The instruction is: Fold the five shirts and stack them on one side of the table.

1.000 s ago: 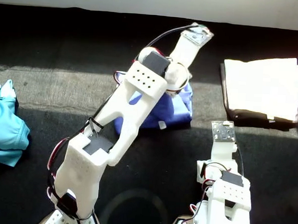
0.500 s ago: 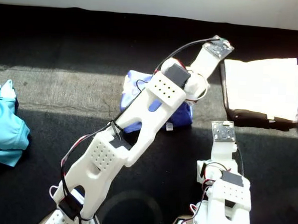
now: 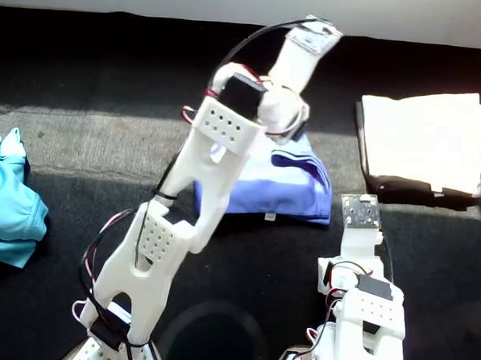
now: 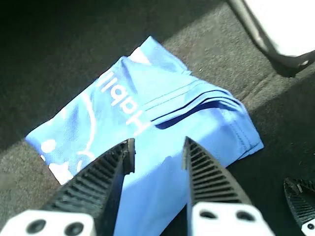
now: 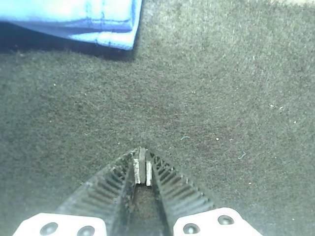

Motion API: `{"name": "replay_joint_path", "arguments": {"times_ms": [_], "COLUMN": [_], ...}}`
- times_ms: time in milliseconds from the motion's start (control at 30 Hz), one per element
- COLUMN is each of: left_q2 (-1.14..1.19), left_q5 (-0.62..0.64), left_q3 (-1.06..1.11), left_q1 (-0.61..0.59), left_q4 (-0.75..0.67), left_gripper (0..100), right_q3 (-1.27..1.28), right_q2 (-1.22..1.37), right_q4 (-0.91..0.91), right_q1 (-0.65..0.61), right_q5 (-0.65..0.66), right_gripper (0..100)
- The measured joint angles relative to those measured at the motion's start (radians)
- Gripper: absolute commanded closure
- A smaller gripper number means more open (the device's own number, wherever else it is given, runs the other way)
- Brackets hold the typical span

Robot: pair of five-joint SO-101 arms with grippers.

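Hard sunlight crosses the dark tabletop (image 3: 81, 139) in a wide band in the high view. It turns the surface grey there, while the far and near strips stay almost black. The white folded stack (image 3: 424, 137) glares into a featureless bright patch. The white left arm (image 3: 218, 146) shines on its upper faces. The blue shirt (image 3: 292, 191) is brightly lit. In the left wrist view, sun washes the farther part of the shirt pale, and the part nearest the left claw (image 4: 156, 147) lies in shade. The right wrist view is evenly lit, with a narrow dark shadow under the shirt's hem.
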Motion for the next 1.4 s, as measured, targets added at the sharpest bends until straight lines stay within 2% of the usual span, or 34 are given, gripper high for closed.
{"name": "replay_joint_path", "arguments": {"times_ms": [167,500,667,933,1000,1067,1133,1400], "left_q2": [0.075,0.267,0.281,0.325,0.325,0.324,0.324,0.239], "left_q5": [0.0,0.068,0.071,0.071,0.071,0.069,0.069,0.068], "left_q3": [0.11,0.132,0.138,0.149,0.149,0.147,0.147,0.147], "left_q1": [-0.035,0.058,0.055,0.055,0.041,0.018,-0.011,-0.127], "left_q4": [-0.031,-0.23,-0.399,-0.787,-0.827,-0.824,-0.763,-0.344], "left_gripper": [99,99,99,99,99,99,99,99], "right_q3": [0.0,0.0,0.0,0.0,0.0,0.0,0.0,0.0], "right_q2": [0.0,0.0,0.0,0.0,0.0,0.0,0.0,0.0], "right_q4": [0.0,0.0,0.0,0.0,0.0,0.0,0.0,0.0], "right_q1": [0.0,0.0,0.0,0.0,0.0,0.0,0.0,0.0], "right_q5": [0.0,0.0,0.0,0.0,0.0,0.0,0.0,0.0], "right_gripper": [99.1,99.1,99.1,99.1,99.1,99.1,99.1,99.1]}}
